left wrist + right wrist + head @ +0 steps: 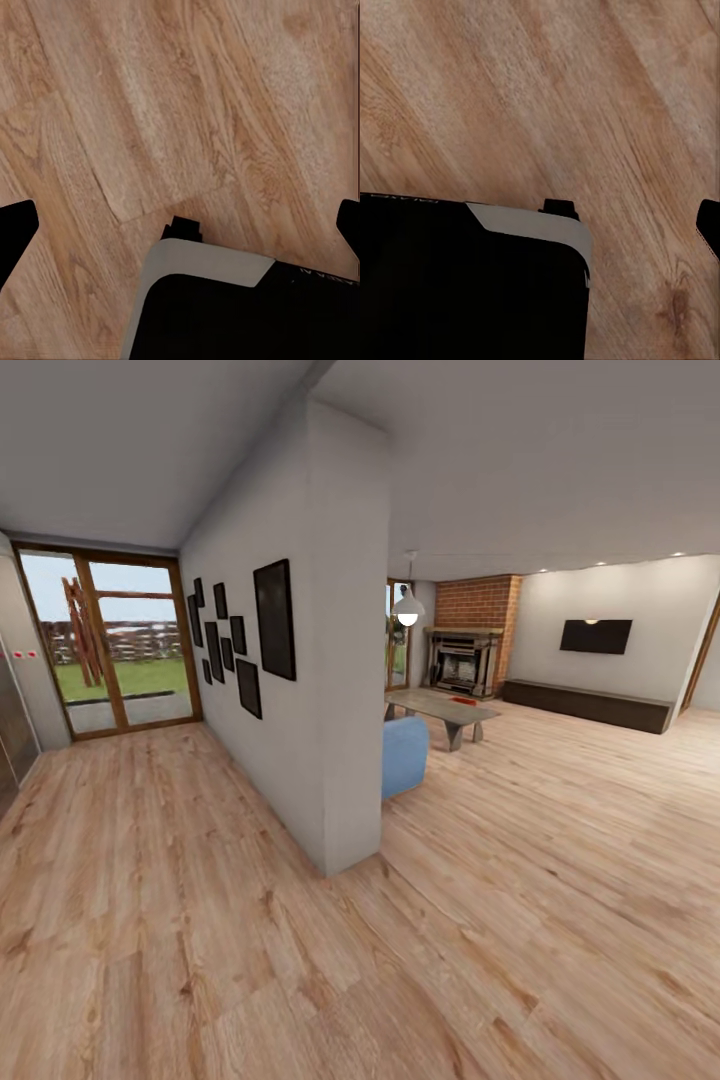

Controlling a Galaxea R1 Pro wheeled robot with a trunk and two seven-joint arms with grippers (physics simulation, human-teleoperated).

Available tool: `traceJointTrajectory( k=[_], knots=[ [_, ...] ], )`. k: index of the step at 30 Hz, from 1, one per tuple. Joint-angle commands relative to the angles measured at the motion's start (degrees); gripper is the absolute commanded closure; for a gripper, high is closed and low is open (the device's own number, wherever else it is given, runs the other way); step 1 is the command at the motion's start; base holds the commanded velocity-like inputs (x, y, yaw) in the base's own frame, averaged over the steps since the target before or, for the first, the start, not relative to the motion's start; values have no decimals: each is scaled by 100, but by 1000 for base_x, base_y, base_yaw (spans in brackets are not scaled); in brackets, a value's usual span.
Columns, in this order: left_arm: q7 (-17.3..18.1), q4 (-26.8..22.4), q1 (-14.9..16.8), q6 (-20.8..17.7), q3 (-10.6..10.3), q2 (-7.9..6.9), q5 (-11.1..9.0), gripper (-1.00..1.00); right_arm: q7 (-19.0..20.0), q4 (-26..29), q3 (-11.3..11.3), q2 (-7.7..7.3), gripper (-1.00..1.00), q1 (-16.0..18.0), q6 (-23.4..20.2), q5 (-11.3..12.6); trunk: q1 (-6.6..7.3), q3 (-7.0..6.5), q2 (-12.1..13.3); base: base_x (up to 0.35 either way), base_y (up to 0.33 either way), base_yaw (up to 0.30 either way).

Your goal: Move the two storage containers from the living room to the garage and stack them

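Past the wall corner (352, 780), the living room (580, 760) shows a red speck (463, 701) on the coffee table (435, 710), perhaps a container; left gripper (181, 223) gapes empty, right gripper (540, 225) unreadable; turning tight risks clipping that corner.

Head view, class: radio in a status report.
Left gripper open, right gripper open, both empty. Red item on coffee table, unidentified. Wall, sofa ahead.

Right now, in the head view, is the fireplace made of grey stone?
No, the fireplace is built of red brick, beside the wall TV.
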State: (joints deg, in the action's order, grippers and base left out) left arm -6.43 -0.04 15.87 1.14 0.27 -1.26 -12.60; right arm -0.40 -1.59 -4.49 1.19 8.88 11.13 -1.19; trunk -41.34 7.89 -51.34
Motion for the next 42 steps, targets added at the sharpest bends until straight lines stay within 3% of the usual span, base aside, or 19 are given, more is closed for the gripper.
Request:
traceJointTrajectory(
  k=[1,13,42],
  knots=[
    [-8,1,4,24,-1,2,-38,-100,0,-17,-55,7,-100,9,29,-15,-4,8,-5,322,0,0],
    [-8,-1,4,51,-1,11,-36,-100,1,-17,-28,16,-100,9,29,24,-4,8,-5,322,0,-31],
    [-17,-4,4,53,-1,11,-34,-100,-4,-17,-46,33,-100,9,29,-21,-4,8,-5,322,0,-275]
  ],
)
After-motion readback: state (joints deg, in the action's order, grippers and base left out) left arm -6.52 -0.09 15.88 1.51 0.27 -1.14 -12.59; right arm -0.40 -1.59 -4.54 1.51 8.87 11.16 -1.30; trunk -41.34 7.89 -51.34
